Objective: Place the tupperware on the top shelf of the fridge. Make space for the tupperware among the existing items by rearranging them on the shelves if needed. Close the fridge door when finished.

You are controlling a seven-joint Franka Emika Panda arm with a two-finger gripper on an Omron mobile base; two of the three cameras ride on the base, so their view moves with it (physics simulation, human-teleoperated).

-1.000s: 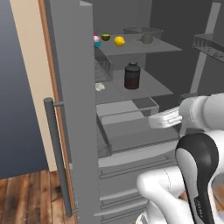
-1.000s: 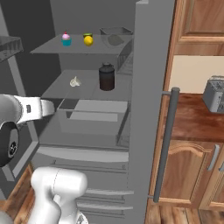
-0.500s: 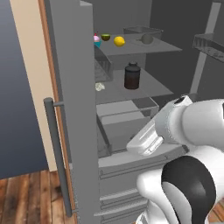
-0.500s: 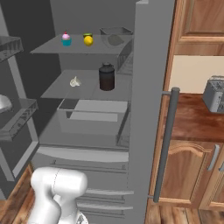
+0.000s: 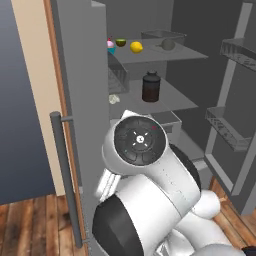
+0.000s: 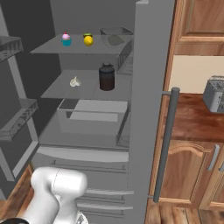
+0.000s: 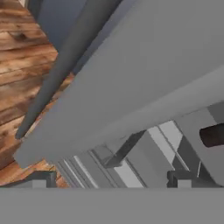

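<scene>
Tupperware (image 6: 114,38) sits at the right of the top shelf (image 6: 52,47), apart from the cupcake (image 6: 66,39) and lemon (image 6: 88,40). Small white item lies left of the jar (image 6: 106,77) below. Spread, empty gripper (image 7: 111,179) faces the fridge (image 6: 146,78) door's edge; the arm hides the drawer bin.

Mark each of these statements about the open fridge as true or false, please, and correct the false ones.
1. The tupperware already sits on the top shelf. True.
2. The dark jar stands on the top shelf beside the lemon. False: it stands one shelf lower, under the top shelf.
3. The cupcake and the lemon are both on the top shelf. True.
4. Both fridge doors are closed. False: both are open and the shelves are in plain sight.
5. The gripper holds the lemon. False: its fingers are open and empty, beside the door's edge.
</scene>
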